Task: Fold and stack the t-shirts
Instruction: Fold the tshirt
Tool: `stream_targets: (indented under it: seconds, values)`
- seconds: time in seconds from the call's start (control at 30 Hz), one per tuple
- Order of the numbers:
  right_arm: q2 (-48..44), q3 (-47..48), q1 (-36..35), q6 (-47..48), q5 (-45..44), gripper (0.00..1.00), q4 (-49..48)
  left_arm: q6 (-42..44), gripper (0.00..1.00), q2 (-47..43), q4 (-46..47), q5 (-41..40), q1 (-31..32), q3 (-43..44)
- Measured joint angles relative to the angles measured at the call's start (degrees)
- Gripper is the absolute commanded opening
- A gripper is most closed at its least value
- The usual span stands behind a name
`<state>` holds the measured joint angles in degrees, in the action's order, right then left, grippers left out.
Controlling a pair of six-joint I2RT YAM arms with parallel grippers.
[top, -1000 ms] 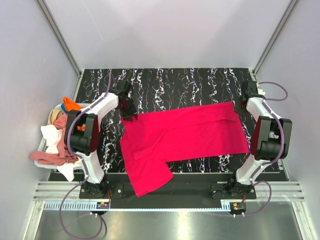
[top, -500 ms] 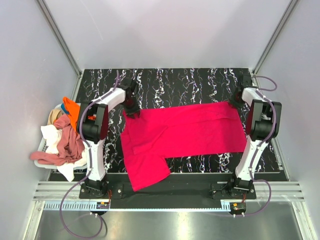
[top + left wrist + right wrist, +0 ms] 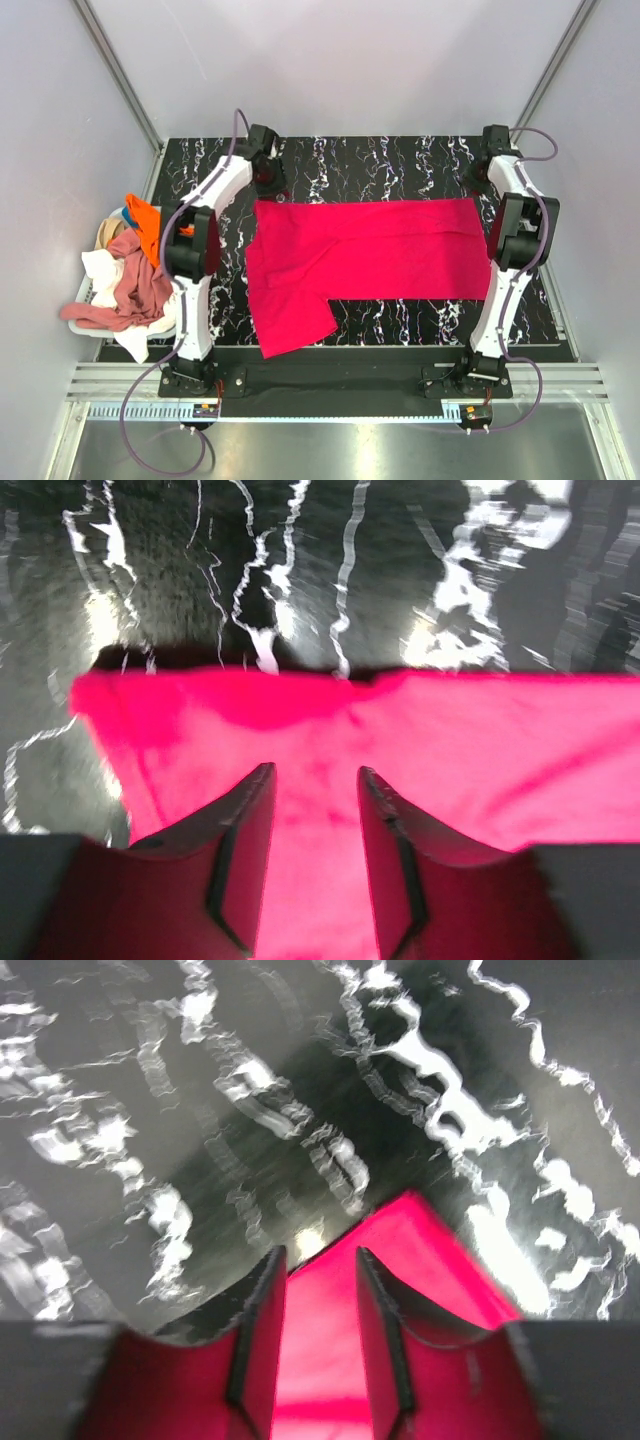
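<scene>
A bright pinkish-red short-sleeved cotton t-shirt (image 3: 370, 250) lies spread flat on the black white-veined marble-pattern table (image 3: 400, 165). Its long side runs left to right across the middle. The far edge is a straight line, and a flap at the near left reaches toward the near edge of the table.

The left gripper (image 3: 268, 185) sits at the shirt's far-left corner. In the left wrist view its two dark fingers (image 3: 240, 850) are spread, with the red cloth (image 3: 500, 750) lying smooth in the gap between them and the hem just beyond the tips. The cloth does not look pinched.

The right gripper (image 3: 477, 187) is at the far-right corner. In the right wrist view its jaws also stand apart. The pointed red corner (image 3: 420, 1250) shows through the gap and juts a little past the fingertips (image 3: 262, 1310) onto the bare table. Whether the pads touch the fabric cannot be told.

Off the left edge of the table, a white basket (image 3: 75, 328) holds a crumpled heap of other shirts:
- an orange one (image 3: 145, 215) on the far side
- a beige one (image 3: 104, 236)
- a white one (image 3: 100, 270)
- a dusty pink one (image 3: 135, 285) draped over the near side
</scene>
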<state>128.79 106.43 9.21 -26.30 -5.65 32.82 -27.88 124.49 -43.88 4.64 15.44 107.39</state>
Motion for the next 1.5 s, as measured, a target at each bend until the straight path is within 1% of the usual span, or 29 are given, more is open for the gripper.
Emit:
stream_targets:
  seconds: [0.03,0.13,0.17,0.2,0.3,0.33,0.37,0.4,0.43,0.5,0.6,0.97,1.1,1.27,1.37,1.4,1.47,1.5]
  values:
    - [-1.36,-0.55,-0.28,-0.68,0.81,0.44,0.5,0.24,0.44,-2.29,-0.31,0.37,-0.13,-0.87]
    - [-8.28,-5.27,-2.89,-3.43,2.25,0.48,1.18,0.92,0.26,-10.38,-0.15,1.53,-0.85,-5.81]
    - [-11.74,-8.02,-4.83,-4.74,2.82,0.52,0.52,1.01,0.2,-13.64,0.24,1.84,-1.27,-8.33]
    - [-15.3,-11.04,-7.3,-6.12,3.85,0.52,0.07,1.11,0.1,-16.74,0.07,2.32,-1.95,-10.82]
    - [-25.05,-20.2,-16.35,-10.84,7.08,0.54,-3.8,1.14,0.0,-20.81,0.04,3.63,-4.5,-15.76]
    - [-27.78,-23.65,-19.61,-12.98,8.57,0.55,-6.19,1.2,0.0,-20.96,0.09,3.8,-5.53,-17.18]
    - [-30.14,-27.08,-21.42,-15.04,9.88,0.55,-8.02,1.22,0.0,-20.63,0.09,3.91,-6.34,-18.53]
    - [-31.69,-29.99,-25.16,-16.92,10.73,0.56,-9.77,1.22,0.0,-20.06,-0.07,3.91,-7.04,-19.47]
    - [-32.52,-32.06,-26.84,-18.38,11.61,0.56,-10.71,1.22,0.0,-19.04,-0.39,3.89,-7.76,-20.33]
    - [-32.83,-36.3,-30.58,-21.81,12.66,0.56,-13.4,1.2,0.0,-16.68,-0.61,3.85,-8.44,-21.18]
    - [-30.82,-39.34,-34.32,-25.44,13.03,0.56,-15.41,1.03,0.0,-13.53,-0.59,3.93,-8.24,-21.62]
    - [-24.5,-40.13,-46.23,-32.37,13.7,0.56,-21.81,0.44,0.0,-9.84,0.76,2.25,-7.82,-23.98]
    - [-21.4,-40.11,-48.46,-33.83,13.33,0.55,-22.45,0.39,0.0,-9.11,0.72,0.92,-7.82,-24.41]
    - [-18.64,-39.56,-49.53,-35.04,12.28,0.54,-22.43,0.39,0.0,-8.46,0.76,0.5,-7.82,-24.41]
    - [-17.66,-38.27,-49.77,-35.23,12.13,0.45,-22.69,0.39,0.0,-8.39,0.74,0.39,-7.82,-24.37]
    - [-17.49,-37.97,-49.83,-35.23,12.13,0.32,-22.88,0.39,0.0,-8.35,0.68,0.37,-7.82,-24.28]
    - [-17.35,-37.7,-49.94,-35.1,12.02,0.2,-23.23,0.39,0.0,-8.24,0.61,0.35,-7.82,-24.15]
    - [-17.35,-37.66,-49.96,-35.04,11.78,0.08,-23.32,0.39,0.0,-8.24,0.61,0.33,-7.82,-24.15]
